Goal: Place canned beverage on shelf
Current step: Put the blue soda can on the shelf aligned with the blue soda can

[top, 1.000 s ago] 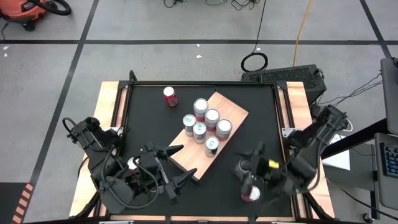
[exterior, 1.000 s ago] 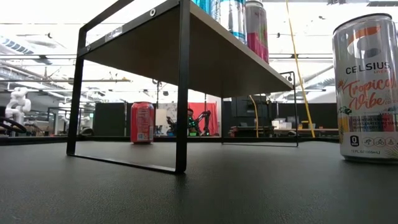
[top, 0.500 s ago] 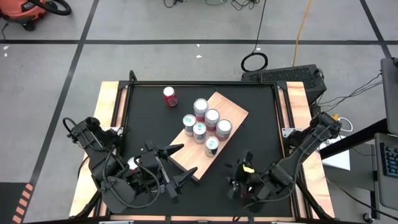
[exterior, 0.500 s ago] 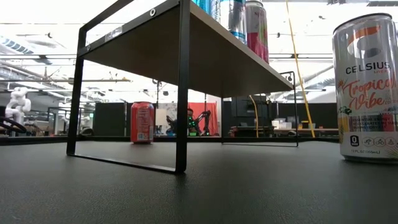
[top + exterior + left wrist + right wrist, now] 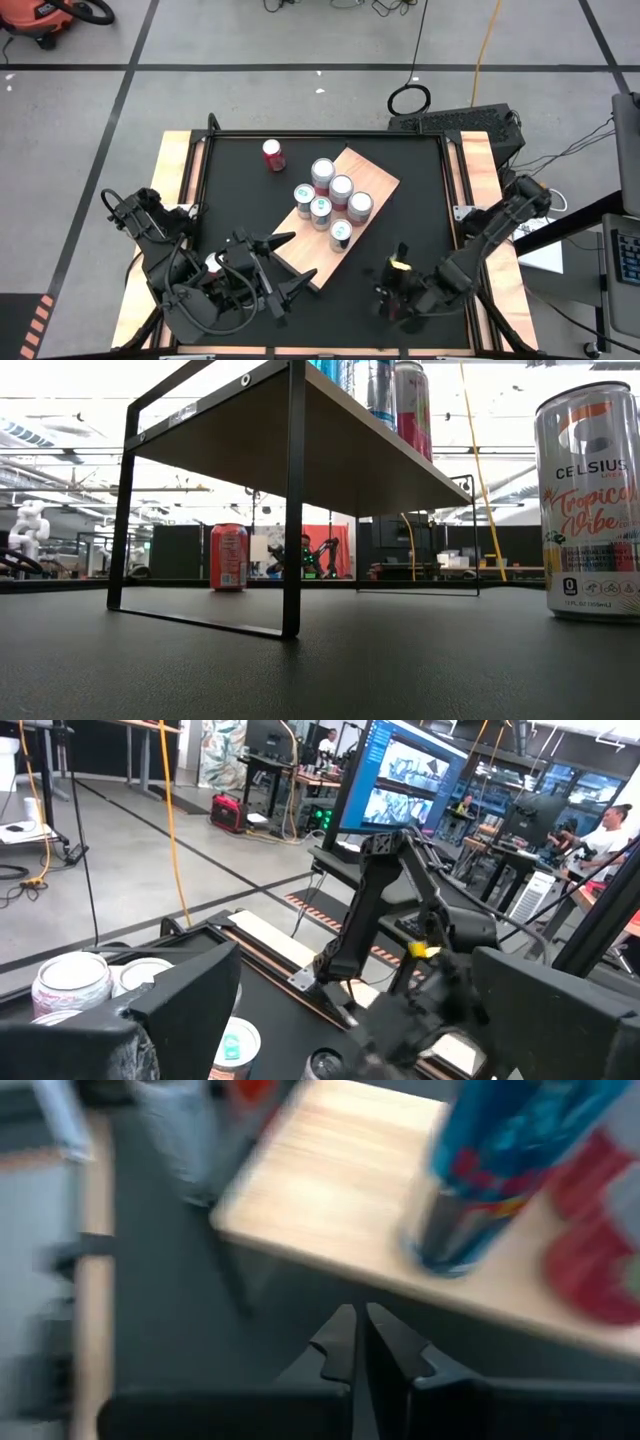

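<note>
The shelf [image 5: 375,185] is a tan board on a black frame, standing slantwise mid-table with several cans [image 5: 330,200] on top. A white Celsius can [image 5: 590,500] stands upright on the black tabletop at the front right; in the high view my right arm hides it. My right gripper [image 5: 388,290] hovers there, shut on nothing, and in its wrist view [image 5: 360,1345] it points at the shelf's board [image 5: 330,1190]. A red can [image 5: 273,155] stands on the tabletop at the far left. My left gripper [image 5: 290,262] waits open at the front left.
The shelf's black legs [image 5: 293,500] reach down to the tabletop, with free room under the board. A blue can [image 5: 500,1170] stands near the shelf edge facing my right gripper. Wooden rails [image 5: 170,200] border the table. People sit at desks in the room behind.
My right gripper has sunk toward the table and shifted toward the near edge and the left, over the Celsius can, which the arm now hides from above. Its fingers have gone from spread to shut. The can itself has stayed in place.
</note>
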Controlling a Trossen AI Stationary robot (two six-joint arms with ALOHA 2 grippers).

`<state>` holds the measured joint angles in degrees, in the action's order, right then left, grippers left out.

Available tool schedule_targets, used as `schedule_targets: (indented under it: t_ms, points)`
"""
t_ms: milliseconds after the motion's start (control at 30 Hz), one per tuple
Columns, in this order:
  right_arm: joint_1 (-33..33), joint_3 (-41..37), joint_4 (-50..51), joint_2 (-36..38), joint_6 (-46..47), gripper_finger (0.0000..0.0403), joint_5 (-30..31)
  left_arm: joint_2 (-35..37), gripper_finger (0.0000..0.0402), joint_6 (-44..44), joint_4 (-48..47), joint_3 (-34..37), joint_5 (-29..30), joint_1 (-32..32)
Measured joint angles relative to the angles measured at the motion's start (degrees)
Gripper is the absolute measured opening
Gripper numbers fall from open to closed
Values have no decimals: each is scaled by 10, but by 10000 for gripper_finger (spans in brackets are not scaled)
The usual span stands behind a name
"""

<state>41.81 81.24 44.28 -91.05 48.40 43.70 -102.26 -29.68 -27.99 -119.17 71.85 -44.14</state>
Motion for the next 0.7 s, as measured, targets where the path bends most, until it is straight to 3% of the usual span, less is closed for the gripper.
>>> schedule_targets:
  t_ms: [267, 500, 700]
  points:
    - [-23, -102, -234, 15, -71, 0, 10, 0, 393, 0, 0, 0, 0, -2]
    - [-61, -107, -244, 16, -108, 0, 10, 0, 393, -1, 0, 0, 0, -2]
    - [-100, -107, -242, 17, -133, 0, -36, 0, 393, -15, 0, 0, 0, -2]
